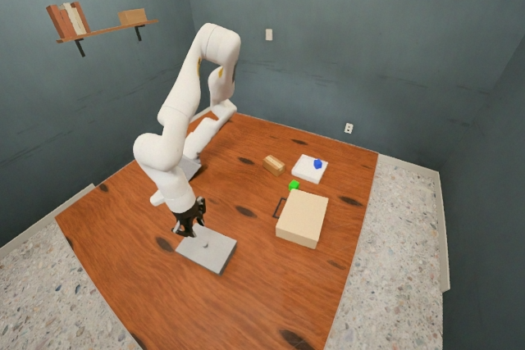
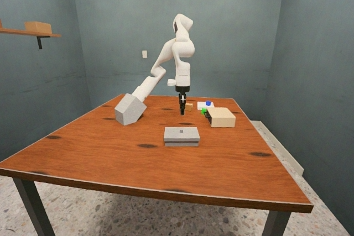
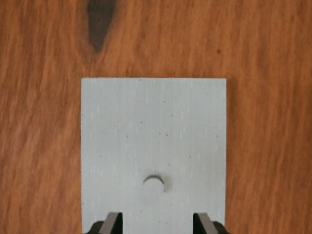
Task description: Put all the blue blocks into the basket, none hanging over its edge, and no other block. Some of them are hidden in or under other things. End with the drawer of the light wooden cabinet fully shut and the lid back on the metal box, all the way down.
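My gripper (image 1: 195, 229) (image 2: 182, 113) (image 3: 158, 224) is partly open and empty, pointing down above the metal box. The grey lid (image 1: 220, 244) (image 2: 171, 132) (image 3: 107, 136) lies on the metal box (image 2: 181, 143); its small round knob (image 1: 205, 245) (image 2: 181, 131) (image 3: 153, 184) stands ahead of the fingertips in the wrist view. A blue block (image 1: 317, 163) (image 2: 208, 103) is at the white basket (image 1: 304, 175) (image 2: 201, 105); whether it rests inside or on the edge is unclear. The light wooden cabinet (image 1: 303, 215) (image 2: 223, 118) has a dark handle (image 1: 274, 213); its drawer looks shut, but its front is barely visible.
A green block (image 1: 294, 185) (image 2: 203, 111) sits between basket and cabinet. A small brown box (image 1: 273, 165) (image 2: 189, 106) lies left of the basket. The arm's grey base (image 2: 128, 110) stands on the left side of the table (image 1: 262, 287) (image 2: 160, 167).
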You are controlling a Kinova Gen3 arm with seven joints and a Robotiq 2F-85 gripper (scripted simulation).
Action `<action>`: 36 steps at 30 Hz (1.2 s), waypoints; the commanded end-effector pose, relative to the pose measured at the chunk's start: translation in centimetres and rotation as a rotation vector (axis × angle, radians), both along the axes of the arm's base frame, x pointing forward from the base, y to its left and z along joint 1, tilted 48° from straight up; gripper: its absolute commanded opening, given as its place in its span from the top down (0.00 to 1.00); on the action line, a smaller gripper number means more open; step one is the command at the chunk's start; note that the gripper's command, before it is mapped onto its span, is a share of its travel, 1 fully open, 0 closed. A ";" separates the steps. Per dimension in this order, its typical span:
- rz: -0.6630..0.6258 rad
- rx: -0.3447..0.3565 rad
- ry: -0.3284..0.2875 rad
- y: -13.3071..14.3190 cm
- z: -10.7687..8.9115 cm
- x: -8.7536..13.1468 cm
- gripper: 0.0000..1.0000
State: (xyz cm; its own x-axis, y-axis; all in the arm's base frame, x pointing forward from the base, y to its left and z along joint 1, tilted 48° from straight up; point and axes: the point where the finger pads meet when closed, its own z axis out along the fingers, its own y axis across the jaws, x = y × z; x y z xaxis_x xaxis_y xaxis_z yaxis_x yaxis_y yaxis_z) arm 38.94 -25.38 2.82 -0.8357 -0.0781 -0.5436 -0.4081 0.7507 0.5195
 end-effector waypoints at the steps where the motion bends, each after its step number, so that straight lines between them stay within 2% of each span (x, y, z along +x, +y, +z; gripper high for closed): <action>1: 0.006 -0.003 -0.003 0.5 -0.6 0.2 0.52; 23: 0.006 -0.003 -0.002 3.8 -3.9 2.1 0.52; 36: 0.006 -0.003 -0.002 5.0 -5.1 2.7 0.52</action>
State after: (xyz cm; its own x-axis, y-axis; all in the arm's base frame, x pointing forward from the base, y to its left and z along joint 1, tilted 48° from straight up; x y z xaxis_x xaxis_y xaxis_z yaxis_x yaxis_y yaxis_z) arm 41.36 -20.86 -2.04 -0.8367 -0.0856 -0.5409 -0.4107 0.7514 0.5164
